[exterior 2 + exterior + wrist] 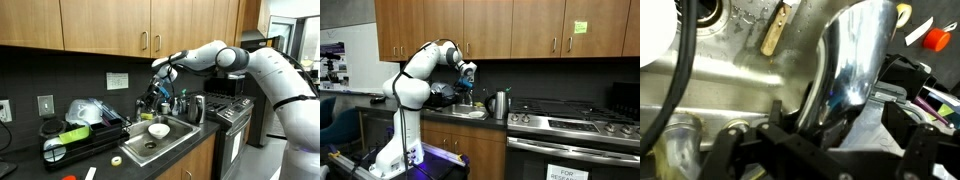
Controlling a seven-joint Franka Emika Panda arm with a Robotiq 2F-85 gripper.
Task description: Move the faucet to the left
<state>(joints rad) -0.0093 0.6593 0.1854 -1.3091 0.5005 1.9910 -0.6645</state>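
The faucet is a slim shiny metal spout that rises between my gripper's dark fingers in the wrist view. The fingers sit on both sides of it, but the gripper is open. In both exterior views the gripper is at the back of the sink, on the faucet's top. The arm hides most of the faucet there.
A steel kettle stands beside the sink, towards the stove. A white bowl lies in the basin. A dish rack with items stands on the sink's other side. Wooden cabinets hang above.
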